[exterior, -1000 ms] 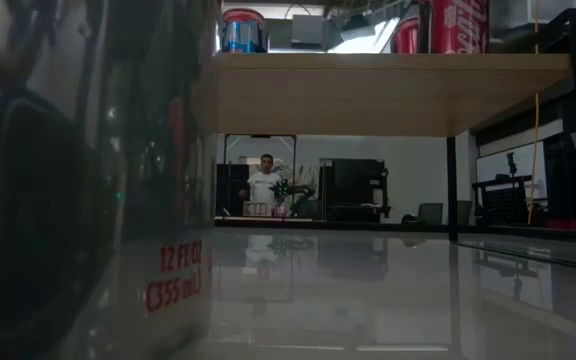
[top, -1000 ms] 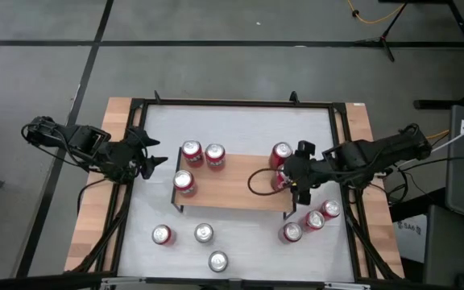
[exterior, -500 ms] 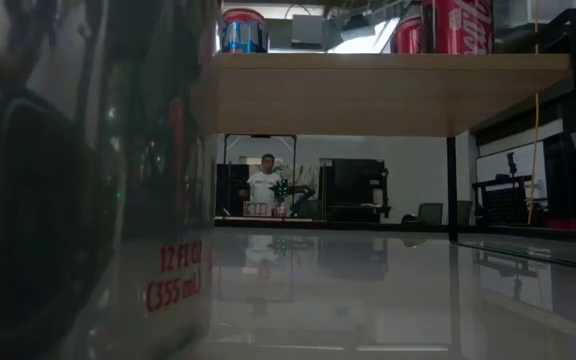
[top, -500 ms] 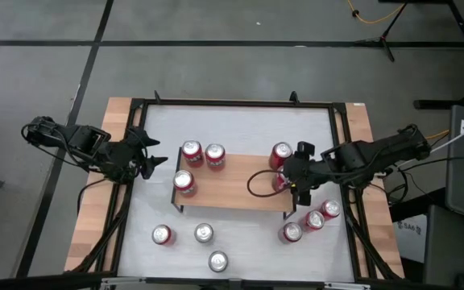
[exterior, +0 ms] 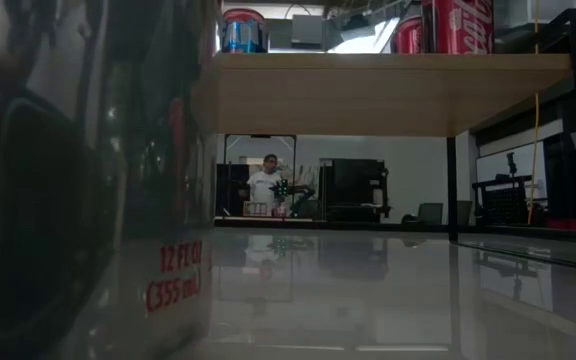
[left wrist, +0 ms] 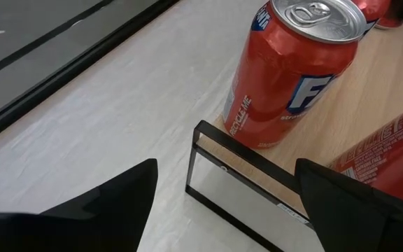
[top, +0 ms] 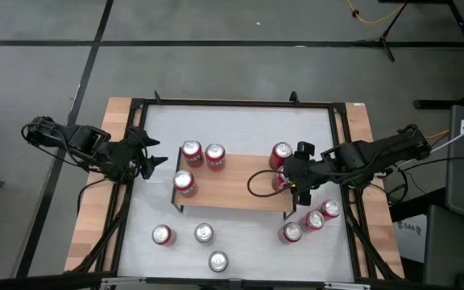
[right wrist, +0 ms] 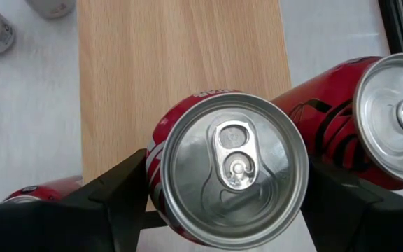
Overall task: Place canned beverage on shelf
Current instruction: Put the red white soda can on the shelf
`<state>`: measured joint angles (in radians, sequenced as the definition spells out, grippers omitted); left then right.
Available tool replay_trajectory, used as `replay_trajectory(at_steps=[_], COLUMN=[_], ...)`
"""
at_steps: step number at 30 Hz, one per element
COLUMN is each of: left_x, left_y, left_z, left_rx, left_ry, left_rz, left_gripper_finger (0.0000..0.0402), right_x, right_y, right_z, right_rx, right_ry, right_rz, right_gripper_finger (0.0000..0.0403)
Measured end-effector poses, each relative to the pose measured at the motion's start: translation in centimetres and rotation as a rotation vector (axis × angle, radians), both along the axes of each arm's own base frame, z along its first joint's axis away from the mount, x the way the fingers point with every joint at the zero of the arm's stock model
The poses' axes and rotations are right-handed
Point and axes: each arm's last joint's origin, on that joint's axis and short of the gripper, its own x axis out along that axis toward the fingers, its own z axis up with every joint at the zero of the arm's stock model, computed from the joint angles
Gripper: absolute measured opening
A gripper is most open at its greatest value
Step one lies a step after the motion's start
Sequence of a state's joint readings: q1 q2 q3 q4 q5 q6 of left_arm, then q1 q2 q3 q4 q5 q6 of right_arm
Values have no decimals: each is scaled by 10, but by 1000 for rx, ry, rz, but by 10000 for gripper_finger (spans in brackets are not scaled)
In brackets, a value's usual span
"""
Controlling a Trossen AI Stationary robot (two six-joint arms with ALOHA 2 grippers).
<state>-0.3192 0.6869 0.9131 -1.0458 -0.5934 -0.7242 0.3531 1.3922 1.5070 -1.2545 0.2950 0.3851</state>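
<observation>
High view, left to right. Surface: white table (top: 240,129) in a black frame, wooden strips at both sides, grey floor around it. Low view: a person (exterior: 265,187) stands far back in the room.

Left gripper (top: 153,153): at the table's left edge, just beside the shelf's left end, fingers apart, holding nothing.

Shelf (top: 232,189): light wooden plank on black legs, mid-table.

Cans, eleven counted. On the shelf, five: two (top: 191,151) (top: 214,155) side by side at its left far corner, one (top: 184,182) at its left near corner, one (top: 281,152) at its right far corner, and the held can (right wrist: 228,168) upright at the right end.

On the table, six: three (top: 162,234) (top: 204,234) (top: 218,261) in front of the shelf's left half, three (top: 292,232) (top: 314,220) (top: 330,209) in a slanting row at its right near corner.

Right gripper (top: 291,181): over the shelf's right end, arm reaching in from the right, fingers clamped on the held can's sides.
</observation>
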Motion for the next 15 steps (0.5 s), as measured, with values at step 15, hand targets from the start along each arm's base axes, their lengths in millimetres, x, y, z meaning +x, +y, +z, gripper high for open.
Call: replay_trajectory(at_steps=[15], left_x=[0], left_y=[0], left_z=[0], left_rx=[-1], left_ry=[-1], left_rz=[1], left_gripper_finger=[328], right_x=[0], right_y=[1], right_z=[0], right_rx=[31], right_ry=[12], right_rz=[14], right_gripper_finger=[309])
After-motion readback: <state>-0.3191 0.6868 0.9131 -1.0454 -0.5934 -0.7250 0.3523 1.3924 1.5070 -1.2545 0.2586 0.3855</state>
